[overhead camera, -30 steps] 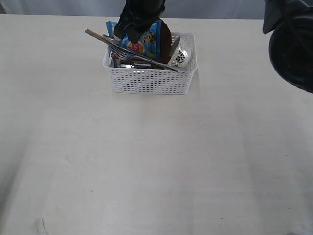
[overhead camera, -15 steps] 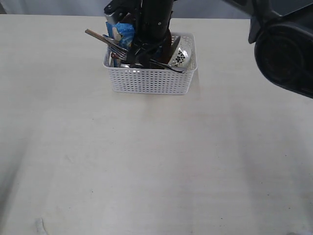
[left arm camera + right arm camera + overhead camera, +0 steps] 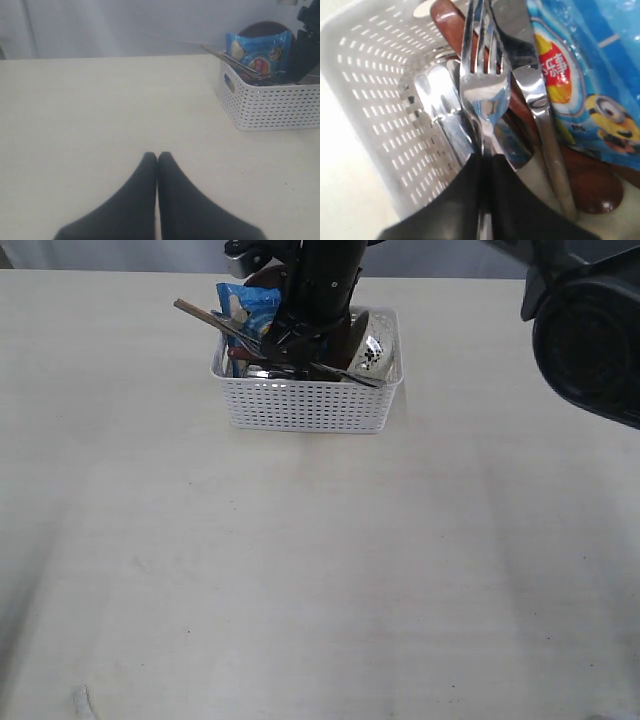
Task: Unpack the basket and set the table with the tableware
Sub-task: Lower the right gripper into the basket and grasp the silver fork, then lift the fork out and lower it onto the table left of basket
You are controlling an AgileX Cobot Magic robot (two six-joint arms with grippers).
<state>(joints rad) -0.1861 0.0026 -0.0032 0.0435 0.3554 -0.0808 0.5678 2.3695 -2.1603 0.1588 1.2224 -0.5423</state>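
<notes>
The white basket (image 3: 305, 405) stands at the far middle of the table (image 3: 300, 570). My right gripper (image 3: 486, 157) reaches down into it and is shut on the handle of the steel fork (image 3: 482, 95), whose tines point away from the fingers. Beside the fork lie the steel knife (image 3: 540, 115), the red-brown wooden spoon (image 3: 592, 190) and the steel mug (image 3: 435, 100). A brown plate (image 3: 355, 330) stands on edge behind them. My left gripper (image 3: 157, 156) is shut and empty, low over the bare table, well apart from the basket (image 3: 270, 105).
A blue chips packet (image 3: 245, 305) stands upright at the basket's left end, close to my right arm. A thin brown stick (image 3: 190, 310) pokes out over the basket's left rim. The right arm's dark body (image 3: 590, 340) fills the upper right of the exterior view.
My right gripper has dropped into the basket and closed its jaws on the fork's handle. The chips packet, earlier mostly in view, is now partly covered by the arm. The left gripper was already shut and has not moved.
</notes>
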